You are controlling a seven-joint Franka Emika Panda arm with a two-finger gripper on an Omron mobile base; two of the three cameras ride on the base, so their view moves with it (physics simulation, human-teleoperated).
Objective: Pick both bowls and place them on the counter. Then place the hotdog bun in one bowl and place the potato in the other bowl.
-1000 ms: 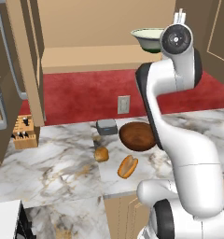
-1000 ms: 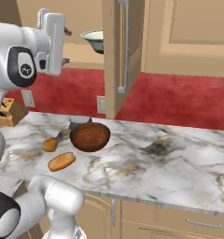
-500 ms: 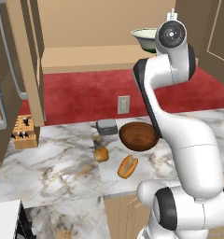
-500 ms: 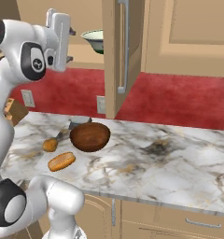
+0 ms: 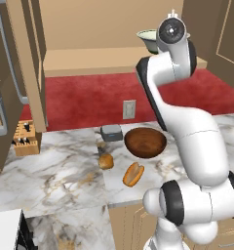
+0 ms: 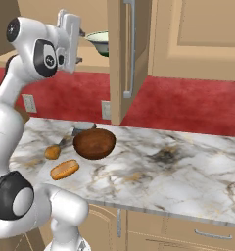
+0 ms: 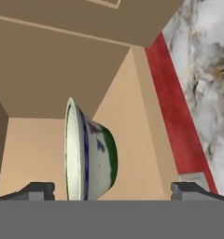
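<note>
The white bowl [image 7: 88, 154] with a dark green band stands on the tan wooden shelf [image 5: 89, 61], seen also as the white bowl [image 6: 97, 41]. My gripper [image 7: 113, 191] is open and level with it, and the bowl's rim lies ahead of the two spread fingertips [image 7: 37, 190] without touching them. From the right base view the gripper [image 6: 80, 46] hangs just left of the bowl. The brown bowl [image 5: 145, 142] sits on the marble counter [image 5: 55, 171]. The potato [image 5: 106, 161] and the hotdog bun [image 5: 133, 174] lie on the counter in front of it.
An open cabinet door [image 6: 124, 59] hangs just right of the shelf bowl. A small grey box [image 5: 111, 132] sits behind the potato, and a knife block [image 5: 25, 139] stands at the counter's far left. The red wall carries an outlet [image 5: 129, 109].
The hand has moved closer to the white bowl on the shelf. The jaws stay wide open, and nothing on the counter has moved.
</note>
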